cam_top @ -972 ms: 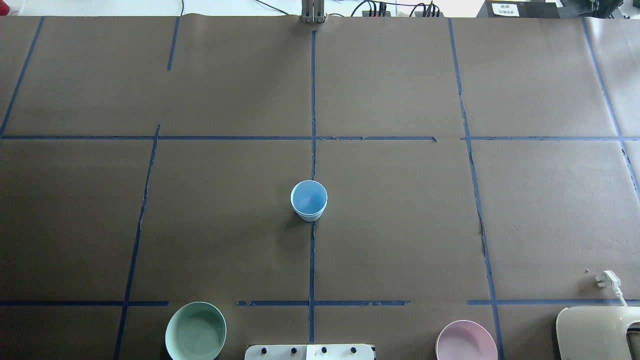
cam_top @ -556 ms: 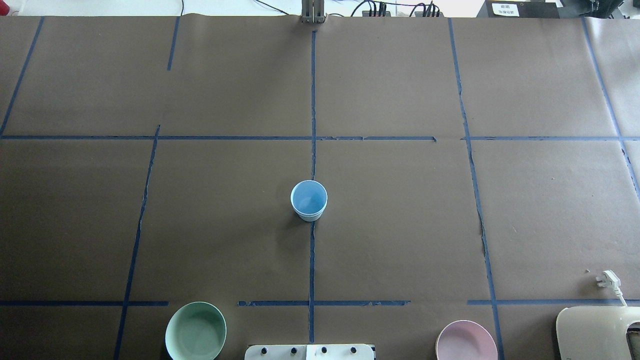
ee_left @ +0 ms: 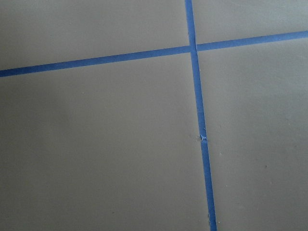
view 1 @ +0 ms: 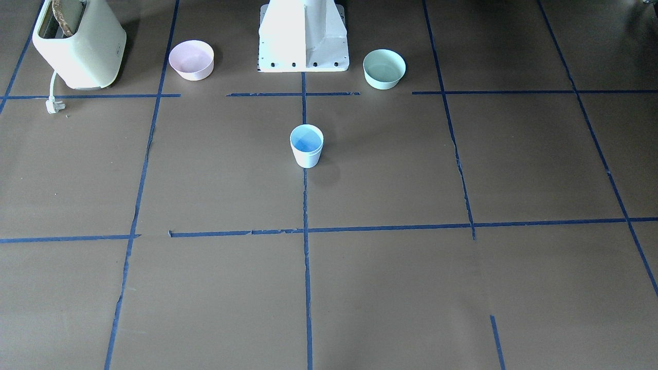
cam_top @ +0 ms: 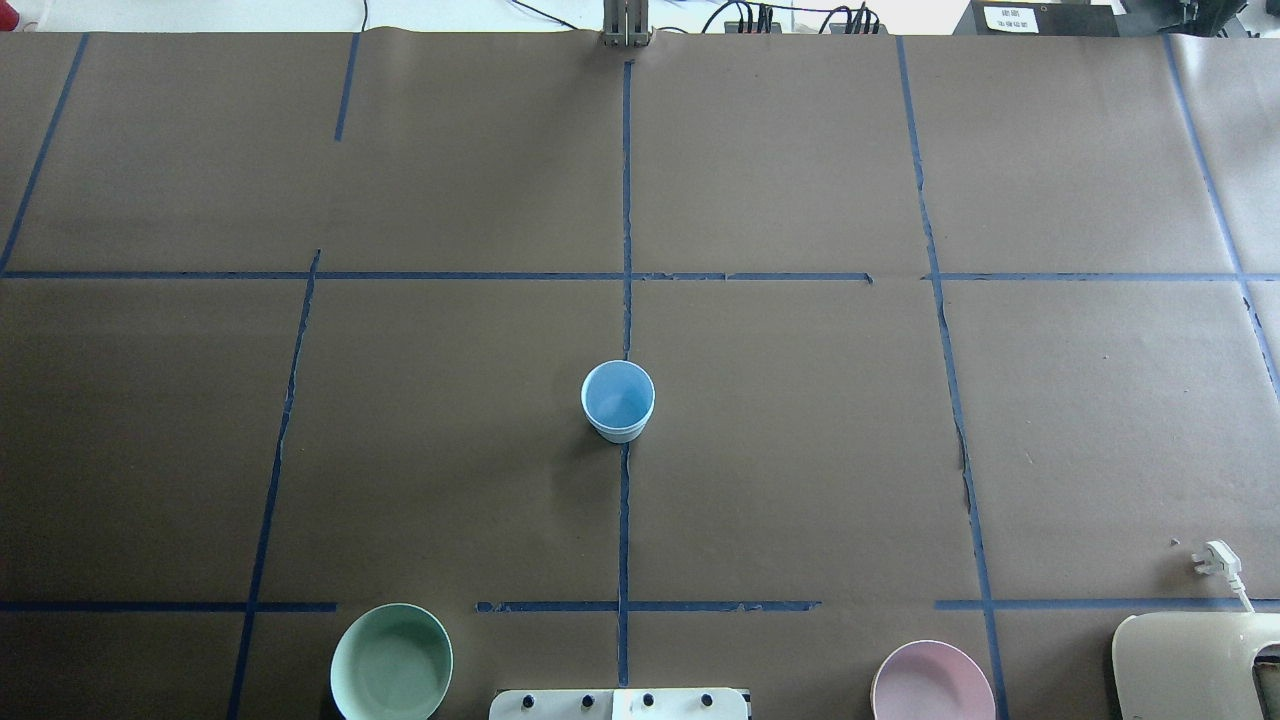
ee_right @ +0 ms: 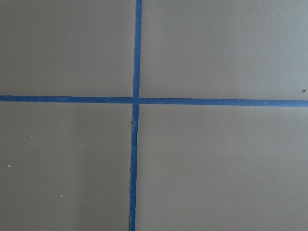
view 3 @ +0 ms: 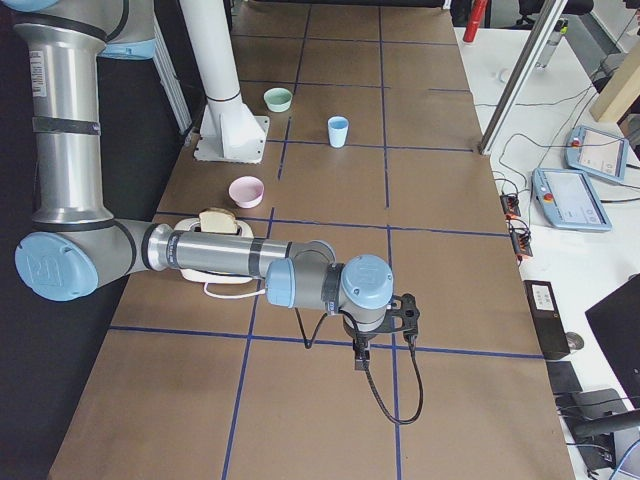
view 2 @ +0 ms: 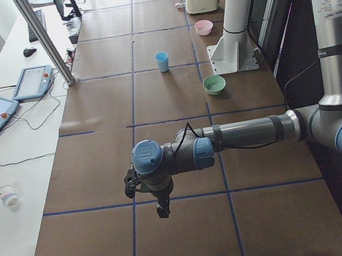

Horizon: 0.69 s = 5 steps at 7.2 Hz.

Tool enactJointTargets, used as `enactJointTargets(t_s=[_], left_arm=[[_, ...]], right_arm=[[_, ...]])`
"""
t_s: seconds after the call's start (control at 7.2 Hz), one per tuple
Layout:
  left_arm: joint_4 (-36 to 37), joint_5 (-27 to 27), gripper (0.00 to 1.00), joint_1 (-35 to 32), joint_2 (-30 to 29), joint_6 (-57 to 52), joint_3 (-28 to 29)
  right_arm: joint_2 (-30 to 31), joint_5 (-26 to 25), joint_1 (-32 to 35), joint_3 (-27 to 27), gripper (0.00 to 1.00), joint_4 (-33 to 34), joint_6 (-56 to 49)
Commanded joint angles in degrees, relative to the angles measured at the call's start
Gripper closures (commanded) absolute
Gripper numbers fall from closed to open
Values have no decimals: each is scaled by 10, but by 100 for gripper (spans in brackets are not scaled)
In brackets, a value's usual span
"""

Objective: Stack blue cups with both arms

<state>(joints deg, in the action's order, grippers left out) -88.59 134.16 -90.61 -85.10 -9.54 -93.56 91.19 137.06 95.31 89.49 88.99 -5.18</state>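
One pale-blue cup (cam_top: 618, 400) with a brighter blue inside stands upright on the centre tape line; it also shows in the front-facing view (view 1: 307, 146). I see no second separate cup, and I cannot tell whether one sits nested inside it. Both arms are far from the cup and show only in the side views. The left gripper (view 2: 130, 187) hangs over the table's left end. The right gripper (view 3: 408, 312) hangs over the right end. I cannot tell whether either is open or shut. Both wrist views show only brown paper and crossed blue tape.
A mint-green bowl (cam_top: 391, 662) and a pink bowl (cam_top: 932, 685) stand on either side of the white pedestal (view 1: 303, 36). A cream toaster (view 1: 77, 43) with its loose plug (cam_top: 1215, 557) stands at the robot's right. Operator desks with tablets (view 3: 570, 195) line the far side.
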Motion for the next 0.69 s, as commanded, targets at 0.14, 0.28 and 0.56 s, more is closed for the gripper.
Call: enactJointTargets(t_s=[0.14,0.28,0.56], left_arm=[[0,0,0,0,-1,-1,0],[0,0,0,0,-1,0,0],[0,0,0,0,-1,0,0]], right_arm=[[0,1,0,2,0,0,1],[0,1,0,2,0,0,1],[0,0,0,5,0,0,1]])
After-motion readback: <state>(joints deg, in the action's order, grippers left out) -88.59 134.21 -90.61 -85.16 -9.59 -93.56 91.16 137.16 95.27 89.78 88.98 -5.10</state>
